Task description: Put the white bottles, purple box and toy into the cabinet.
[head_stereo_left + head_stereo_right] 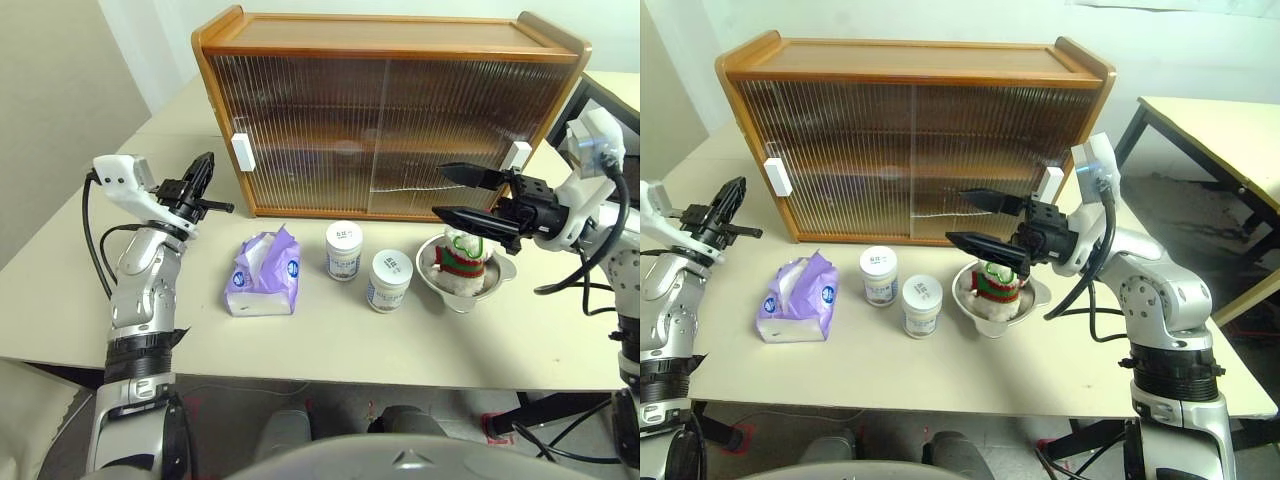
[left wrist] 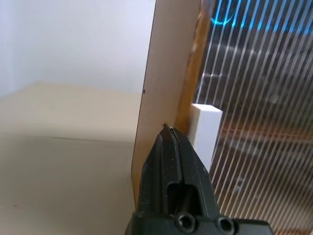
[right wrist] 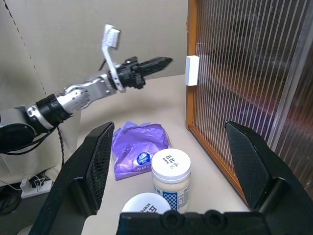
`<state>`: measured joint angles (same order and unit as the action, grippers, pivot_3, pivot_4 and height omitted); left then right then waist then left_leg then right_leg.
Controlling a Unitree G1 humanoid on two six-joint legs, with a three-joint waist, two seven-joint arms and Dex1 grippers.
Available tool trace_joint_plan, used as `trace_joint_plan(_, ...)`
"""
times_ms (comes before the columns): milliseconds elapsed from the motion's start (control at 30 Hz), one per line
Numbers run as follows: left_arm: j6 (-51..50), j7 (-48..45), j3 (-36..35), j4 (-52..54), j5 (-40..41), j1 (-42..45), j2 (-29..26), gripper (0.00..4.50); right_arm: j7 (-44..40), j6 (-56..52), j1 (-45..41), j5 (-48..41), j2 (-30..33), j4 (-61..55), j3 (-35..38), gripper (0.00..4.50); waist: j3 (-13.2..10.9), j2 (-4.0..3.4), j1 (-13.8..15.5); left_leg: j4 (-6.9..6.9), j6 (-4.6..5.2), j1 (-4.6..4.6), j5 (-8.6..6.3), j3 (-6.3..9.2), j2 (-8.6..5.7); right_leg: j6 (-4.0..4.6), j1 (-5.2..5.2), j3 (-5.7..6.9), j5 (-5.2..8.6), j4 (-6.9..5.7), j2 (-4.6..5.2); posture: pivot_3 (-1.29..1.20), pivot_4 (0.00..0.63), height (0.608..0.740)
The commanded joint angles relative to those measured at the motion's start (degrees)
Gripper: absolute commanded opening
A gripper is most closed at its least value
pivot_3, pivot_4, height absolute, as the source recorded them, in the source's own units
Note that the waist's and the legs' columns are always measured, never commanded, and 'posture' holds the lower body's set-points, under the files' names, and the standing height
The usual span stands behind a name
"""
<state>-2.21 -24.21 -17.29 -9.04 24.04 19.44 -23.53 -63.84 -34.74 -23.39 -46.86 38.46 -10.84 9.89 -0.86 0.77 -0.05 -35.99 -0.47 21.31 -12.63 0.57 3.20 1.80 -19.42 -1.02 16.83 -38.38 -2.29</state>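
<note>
Left eye view: left hand [image 1: 207, 166] closed, empty; right hand [image 1: 458, 193] wide open, empty.

- We see a cream table [image 1: 330, 350] set against a plain white wall [image 1: 940, 20].
- A second cream table [image 1: 1225, 125] with dark legs stands at our right, over grey floor [image 1: 1180, 210].

A plain indoor test room, like a robotics lab. Bare white walls [image 1: 940, 15] surround a pale beige desk [image 1: 330, 350], with a second, similar desk [image 1: 1230, 130] standing nearby on a grey floor [image 1: 1200, 215]. Loose black cables [image 1: 570, 425] and a power strip [image 3: 29, 187] lie on the floor. A dark table frame [image 1: 610, 95] shows beside the desk.
</note>
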Motion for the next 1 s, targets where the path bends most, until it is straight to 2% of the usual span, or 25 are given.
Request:
trace_joint_plan(33, -1.5, -0.5, 1.1, -1.4, -0.9, 1.4, 0.0, 0.01, 0.5, -1.1, 0.1, -0.9, 0.0, -1.4, -0.1, 4.50, 0.0, 0.00, 0.0, 0.00, 0.00, 0.00, 0.00, 0.00, 0.00, -0.01, -0.01, 0.00, 0.00, 0.00, 0.00, -0.03, 0.000, 0.740)
trace_joint_plan(433, -4.7, -0.2, 2.3, -1.2, -1.9, 3.7, 0.4, 0.01, 1.8, -1.4, 0.8, -1.5, -0.4, -2.9, 0.2, 4.50, 0.0, 0.02, 0.0, -0.03, 0.07, 0.00, 0.04, -0.01, 0.00, -0.20, -0.02, -0.01, 0.11, 0.01, -0.02, -0.05, 0.000, 0.740)
trace_joint_plan(1000, -2.4, -4.8, 4.1, -10.0, -3.1, 7.0, 1.5, 0.01, 4.5, -0.3, 0.9, -4.5, -3.3, -2.8, 3.0, 4.50, 0.0, 0.03, -0.3, -0.16, 0.14, 0.00, 0.13, 0.00, 0.00, -0.27, -0.04, -0.02, 0.01, 0.01, -0.02, -0.07, 0.000, 0.740)
